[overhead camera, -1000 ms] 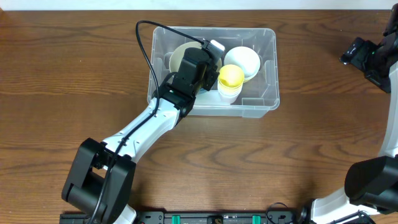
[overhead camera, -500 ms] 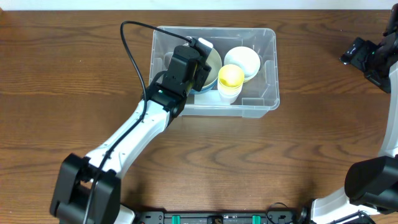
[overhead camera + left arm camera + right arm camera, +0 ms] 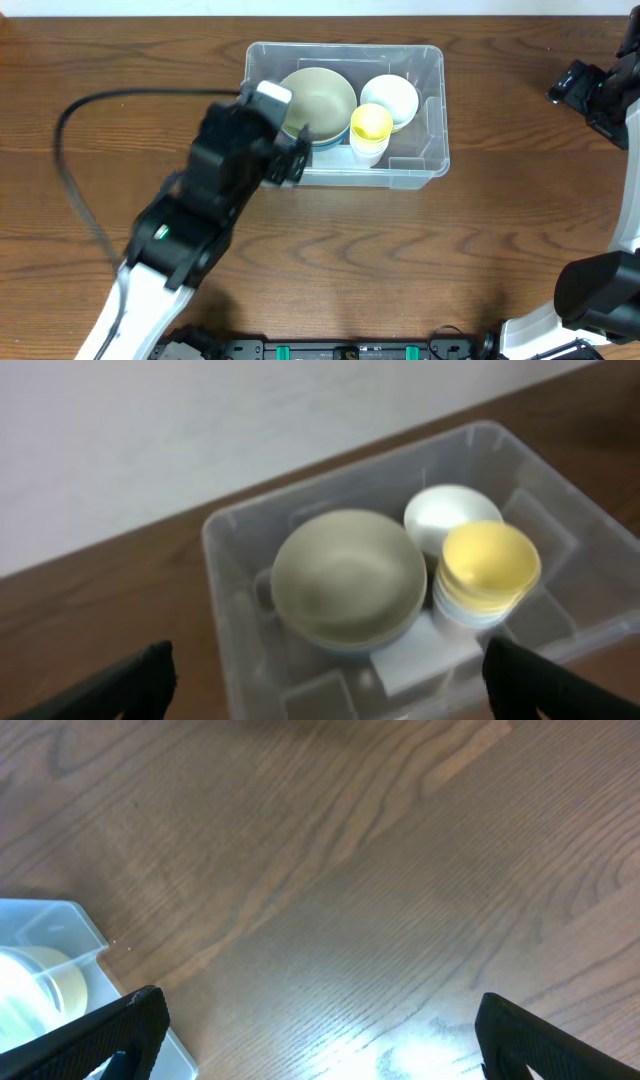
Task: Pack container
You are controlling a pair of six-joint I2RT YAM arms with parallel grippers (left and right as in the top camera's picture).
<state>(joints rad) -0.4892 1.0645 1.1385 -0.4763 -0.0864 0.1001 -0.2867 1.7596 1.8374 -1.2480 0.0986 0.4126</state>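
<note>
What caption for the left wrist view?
Open left gripper facing the container, which holds a cream bowl, white bowl and yellow cup.

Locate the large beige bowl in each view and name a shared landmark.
Overhead: beige bowl upper centre, in the container's left half.
Left wrist: bowl centred, left of the yellow cup.
Right wrist: not in view.
Landmark: the clear container, whose corner shows at right wrist's left edge.

Container (image 3: 422, 152) holds cream bowl (image 3: 320, 98), white bowl (image 3: 393, 96), yellow cup (image 3: 371, 123).
</note>
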